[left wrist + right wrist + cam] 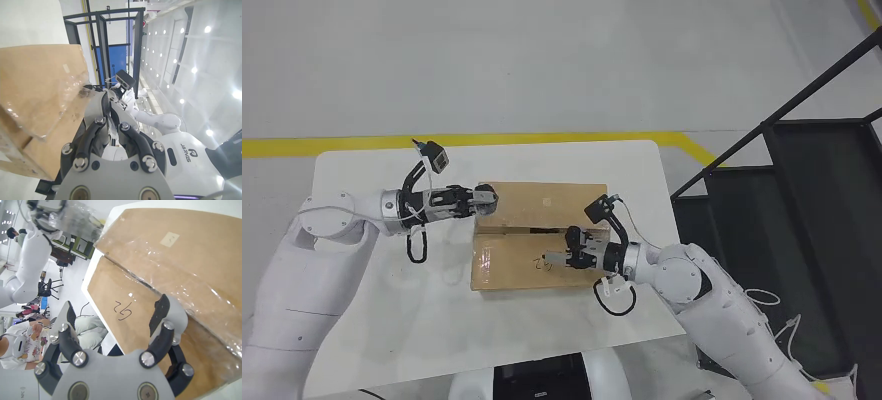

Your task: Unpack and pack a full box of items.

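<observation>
A closed brown cardboard box (542, 235) lies in the middle of the white table, its two top flaps meeting in a seam covered with clear tape. My left gripper (485, 200) is at the seam's left end, shut (107, 102) on a strip of clear tape (75, 89) lifted off the box (37, 75). The right wrist view shows that strip (79, 217) stretched up from the box corner (170, 256). My right gripper (564, 258) rests open (115, 315) on the near flap. One fingertip (160, 311) touches the flap beside the seam.
The white table (372, 300) has bare surface to the left, front and back of the box. A black metal frame (802, 200) stands off the table's right end. A yellow floor line (342, 146) runs behind the table.
</observation>
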Available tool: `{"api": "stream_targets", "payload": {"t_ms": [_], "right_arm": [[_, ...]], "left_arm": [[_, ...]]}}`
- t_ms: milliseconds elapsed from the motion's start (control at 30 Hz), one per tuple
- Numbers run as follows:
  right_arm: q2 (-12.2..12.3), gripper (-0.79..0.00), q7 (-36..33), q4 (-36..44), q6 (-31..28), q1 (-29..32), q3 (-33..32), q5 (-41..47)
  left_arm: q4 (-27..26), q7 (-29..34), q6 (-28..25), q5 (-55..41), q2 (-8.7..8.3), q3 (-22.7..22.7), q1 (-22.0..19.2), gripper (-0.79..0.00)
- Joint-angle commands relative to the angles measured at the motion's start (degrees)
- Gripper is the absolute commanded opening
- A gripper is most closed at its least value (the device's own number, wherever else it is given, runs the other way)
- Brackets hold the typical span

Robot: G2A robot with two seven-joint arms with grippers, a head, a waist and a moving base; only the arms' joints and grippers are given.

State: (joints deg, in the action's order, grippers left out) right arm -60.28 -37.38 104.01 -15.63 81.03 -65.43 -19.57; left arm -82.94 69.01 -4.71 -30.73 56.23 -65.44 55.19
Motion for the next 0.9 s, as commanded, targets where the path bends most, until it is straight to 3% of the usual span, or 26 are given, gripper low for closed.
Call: {"api": "stream_targets", "payload": {"t_ms": [0, 333, 567, 733, 867], "right_arm": [[-0.1, 0.0, 0.4, -0.4, 0.2, -0.2, 0.2, -0.1], [-0.2, 0.0, 0.2, -0.9, 0.8, -0.6, 0.9, -0.2], [-0.3, 0.0, 0.2, -1.3, 1.5, -0.9, 1.1, -0.3], [-0.2, 0.0, 0.2, -1.2, 1.7, -1.0, 0.5, -0.2], [-0.2, 0.0, 0.6, -1.3, 1.6, -0.9, 0.1, 0.1]], "left_arm": [[-0.6, 0.6, 0.5, -0.3, 0.1, 0.4, -0.1, -0.785], [-2.2, 5.4, 2.7, -8.1, 1.03, 2.8, -0.8, -0.785], [-1.5, 8.0, 3.9, -11.9, 1.99, 4.7, -4.1, -0.785], [0.2, 4.6, 1.0, -3.9, 1.94, 4.8, -5.7, -0.785], [0.7, 0.7, -0.6, 2.1, 1.22, 2.9, -3.5, -0.785]]}}
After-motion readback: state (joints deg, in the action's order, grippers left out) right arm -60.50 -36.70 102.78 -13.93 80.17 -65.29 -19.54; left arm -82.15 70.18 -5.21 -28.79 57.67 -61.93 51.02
